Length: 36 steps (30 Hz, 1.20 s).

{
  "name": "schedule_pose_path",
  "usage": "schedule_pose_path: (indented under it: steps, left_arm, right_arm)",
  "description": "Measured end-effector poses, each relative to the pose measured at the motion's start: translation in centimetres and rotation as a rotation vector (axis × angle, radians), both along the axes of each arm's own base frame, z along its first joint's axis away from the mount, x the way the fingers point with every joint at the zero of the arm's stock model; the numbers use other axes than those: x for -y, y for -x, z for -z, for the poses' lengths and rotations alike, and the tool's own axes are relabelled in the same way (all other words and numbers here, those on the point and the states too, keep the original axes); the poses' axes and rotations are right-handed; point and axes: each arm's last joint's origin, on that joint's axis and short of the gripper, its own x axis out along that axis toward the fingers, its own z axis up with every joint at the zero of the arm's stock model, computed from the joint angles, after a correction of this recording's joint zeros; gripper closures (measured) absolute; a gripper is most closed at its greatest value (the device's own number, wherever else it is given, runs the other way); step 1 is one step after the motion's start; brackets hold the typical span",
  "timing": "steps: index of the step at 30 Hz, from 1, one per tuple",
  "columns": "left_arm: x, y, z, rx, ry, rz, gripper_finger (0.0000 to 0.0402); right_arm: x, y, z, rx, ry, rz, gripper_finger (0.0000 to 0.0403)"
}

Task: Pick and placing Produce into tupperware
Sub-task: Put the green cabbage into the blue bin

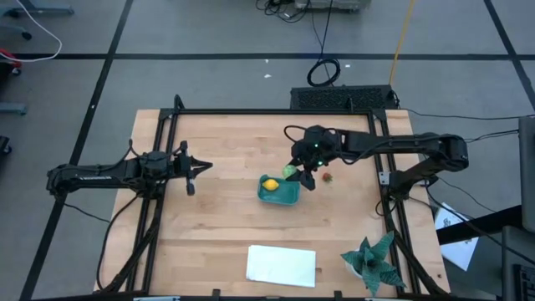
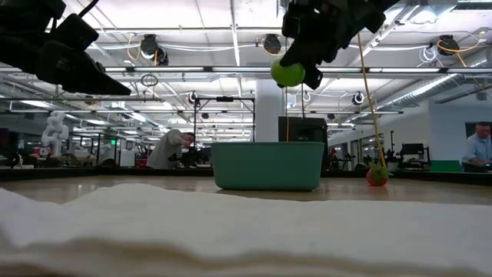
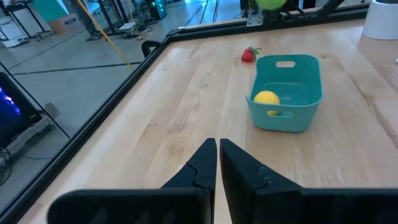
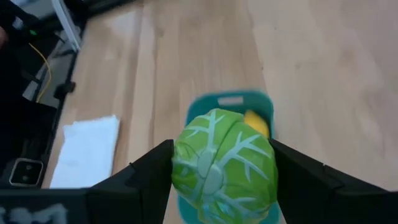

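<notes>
A teal-green tupperware tub [image 1: 278,191] sits mid-table with a yellow lemon-like piece [image 1: 271,185] inside it. A small dark red piece [image 1: 328,176] lies on the wood to the tub's right. My right gripper [image 4: 221,165] hangs above the tub's far right corner, shut on a light green ball [image 2: 287,73] with pale veins. My left gripper [image 3: 217,149] waits shut at the table's left side, well away from the tub [image 3: 286,90]. My right gripper pinches the green ball's two opposite sides [image 4: 180,163] between its two fingers. The fingers slant down from the table's right and far side. The ball is lifted clear, well above the tub's rim [image 2: 266,145].
A flat white rectangle [image 1: 282,264] lies near the front edge, and a spiky teal-green plant [image 1: 374,261] stands at the front right corner. Black frame rails [image 1: 159,167] run along the table's left, right and far sides. Bare wood lies between the tub and my left gripper.
</notes>
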Motion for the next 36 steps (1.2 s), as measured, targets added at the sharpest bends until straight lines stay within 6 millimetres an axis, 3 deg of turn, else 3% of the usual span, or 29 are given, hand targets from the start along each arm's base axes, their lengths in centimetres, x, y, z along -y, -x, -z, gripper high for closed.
schedule_pose_path:
  steps: [23,36]
  left_arm:
    - [0.0,0.0,0.0,0.001,0.004,-0.001,0.0376]
    - [0.0,0.0,0.0,-0.003,0.001,0.001,0.0376]
  right_arm:
    - [0.6,-3.1,7.3,-0.242,-0.029,-0.019,0.0179]
    - [0.7,-5.3,7.0,-0.326,0.026,-0.135,0.0179]
